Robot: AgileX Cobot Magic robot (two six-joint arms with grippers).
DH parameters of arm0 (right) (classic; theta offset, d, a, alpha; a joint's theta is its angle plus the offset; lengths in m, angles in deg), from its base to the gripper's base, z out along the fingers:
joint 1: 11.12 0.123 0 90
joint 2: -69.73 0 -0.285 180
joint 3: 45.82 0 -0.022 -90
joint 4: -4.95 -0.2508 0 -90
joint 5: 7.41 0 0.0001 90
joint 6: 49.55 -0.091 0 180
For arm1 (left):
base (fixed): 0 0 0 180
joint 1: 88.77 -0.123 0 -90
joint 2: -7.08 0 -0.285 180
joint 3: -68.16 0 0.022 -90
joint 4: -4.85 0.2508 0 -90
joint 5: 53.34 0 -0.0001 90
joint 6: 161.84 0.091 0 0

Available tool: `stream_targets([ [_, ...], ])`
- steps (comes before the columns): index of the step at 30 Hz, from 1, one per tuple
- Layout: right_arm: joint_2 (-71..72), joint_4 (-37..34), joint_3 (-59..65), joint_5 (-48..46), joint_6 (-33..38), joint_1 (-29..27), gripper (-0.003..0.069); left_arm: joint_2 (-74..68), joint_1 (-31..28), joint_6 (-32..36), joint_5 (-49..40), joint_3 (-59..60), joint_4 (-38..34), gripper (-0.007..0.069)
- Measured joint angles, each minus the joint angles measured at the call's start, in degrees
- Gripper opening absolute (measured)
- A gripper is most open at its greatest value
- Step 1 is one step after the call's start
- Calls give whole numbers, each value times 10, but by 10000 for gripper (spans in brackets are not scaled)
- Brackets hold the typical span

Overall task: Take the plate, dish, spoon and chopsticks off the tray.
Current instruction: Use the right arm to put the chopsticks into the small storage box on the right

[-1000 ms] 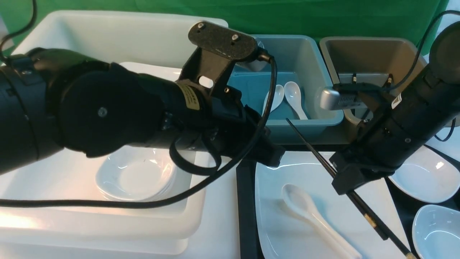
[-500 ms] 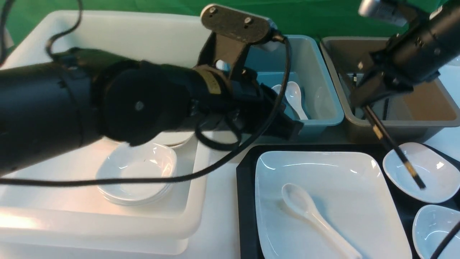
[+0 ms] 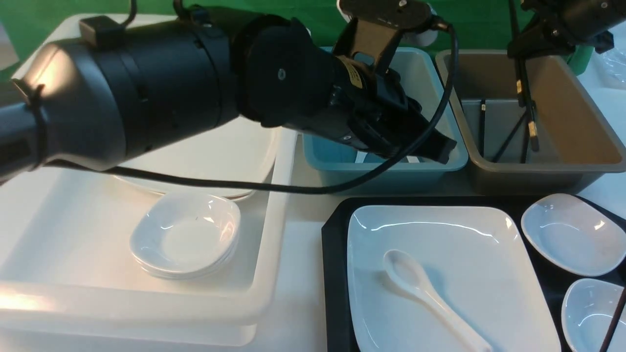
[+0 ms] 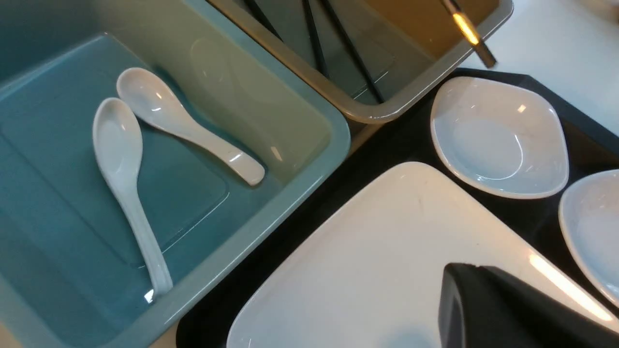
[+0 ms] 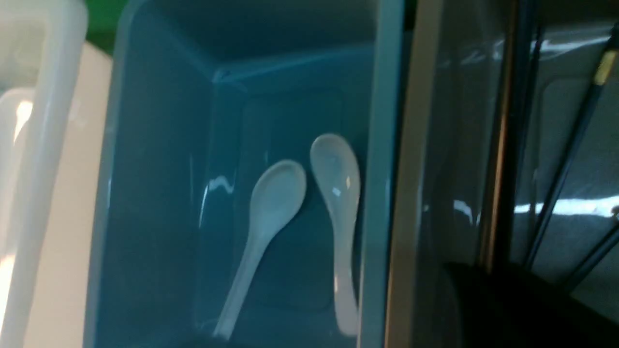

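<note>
The large white plate [image 3: 469, 274] lies on the black tray [image 3: 334, 274] with the white spoon [image 3: 423, 291] on it. Two small white dishes [image 3: 572, 234] [image 3: 594, 313] sit on the tray's right side. My right gripper [image 3: 517, 49] is shut on the black chopsticks [image 3: 522, 83], which hang upright with their gold-banded ends over the brown tub [image 3: 592, 122]. My left gripper [image 3: 442, 146] hovers shut and empty over the blue tub's front rim. In the left wrist view its joined fingertips [image 4: 454, 270] sit above the plate [image 4: 362, 270].
The blue tub [image 3: 386, 173] holds two white spoons [image 4: 121, 159] [image 4: 184, 123]. Other black chopsticks [image 3: 508, 137] lie in the brown tub. On the left, a white tub [image 3: 264, 274] holds stacked small dishes [image 3: 186, 237] and a plate [image 3: 220, 156].
My right gripper has lifted the chopsticks off the plate and carried them back and up over the brown tub. My left arm has swung right and forward over the blue tub.
</note>
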Motion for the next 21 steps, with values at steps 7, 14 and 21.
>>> stream_targets([
  [7, -65, -1, -31, 55, -25, -11, 76, -2, 0, 0, 14, -1, 2, 2],
  [14, -79, 18, -31, 108, -31, -12, 76, -5, 0, 0, 116, -1, 22, 2],
  [21, -80, 89, -31, 107, -35, -6, 85, -5, 0, -2, 139, -1, 26, 2],
])
